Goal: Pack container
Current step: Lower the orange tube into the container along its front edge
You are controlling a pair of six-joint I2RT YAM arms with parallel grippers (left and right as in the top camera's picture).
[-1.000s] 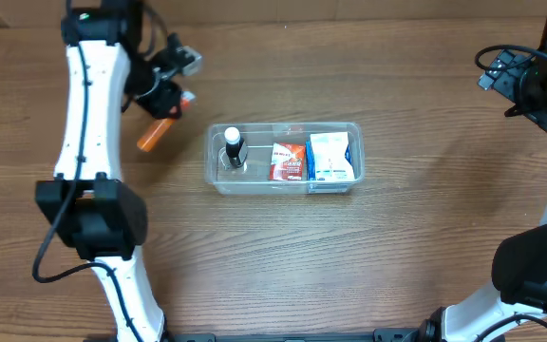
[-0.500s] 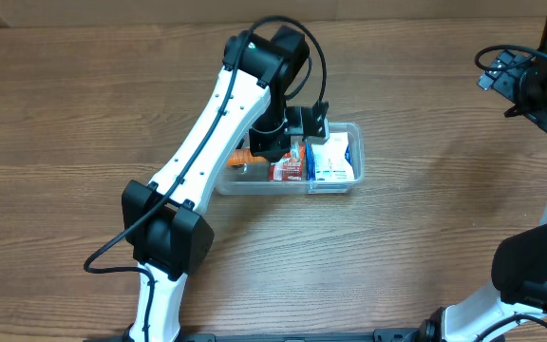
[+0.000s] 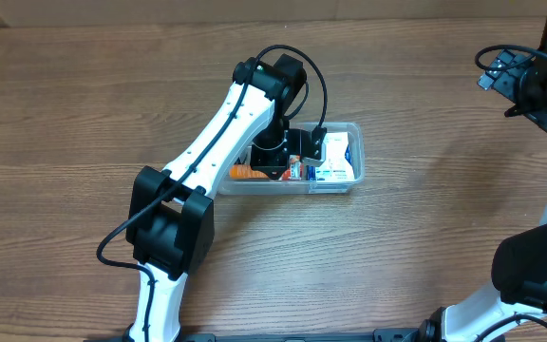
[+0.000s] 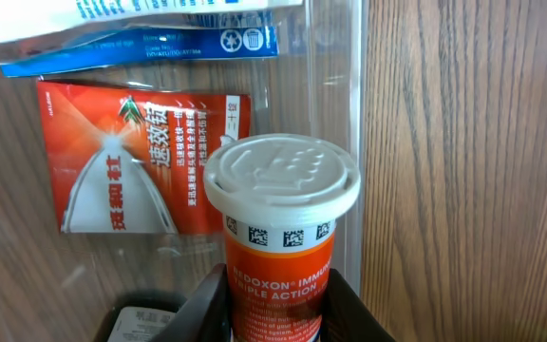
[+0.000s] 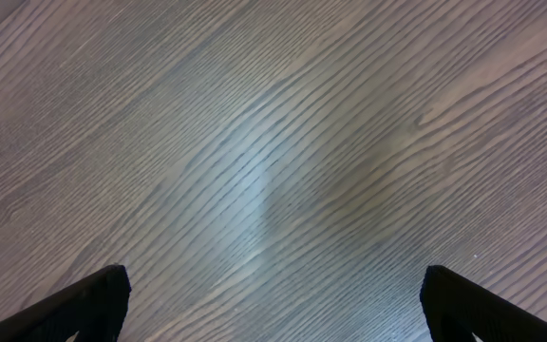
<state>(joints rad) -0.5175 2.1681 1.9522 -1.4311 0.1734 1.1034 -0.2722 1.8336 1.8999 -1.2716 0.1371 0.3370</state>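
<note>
Container (image 3: 357,142) of clear plastic sits at the middle of the surface (image 3: 425,247), with your left arm reaching down into its left half. The left pincer (image 4: 279,302) is clamped on an orange tube (image 4: 279,275), a finger on either side of the body. The white cap (image 4: 281,178) leads toward a red packet (image 4: 141,152) lying flat on the container floor. A blue-and-white box (image 4: 141,40) fills the far end beyond the packet.

The tube runs just beside the side wall (image 4: 340,104), and from overhead its orange end shows near the front-left corner. Whether it already rests on the floor cannot be told from either view.

Your job now looks like a clean set-down. Lower until the tube is supported along its length before you let go, since a round tube dropped from any height will likely roll. Keep it parallel to the wall so the cap stops short of the packet rather than riding up onto it. Open only enough to free the tube, because the wall gives the outer finger little room. A dark object at the lower edge of the wrist view, too cropped to name, sits close on the other side. Lift straight up and out.

The right pincer (image 3: 506,76) hangs well apart over bare wood, its fingers spread wide and holding nothing.
</note>
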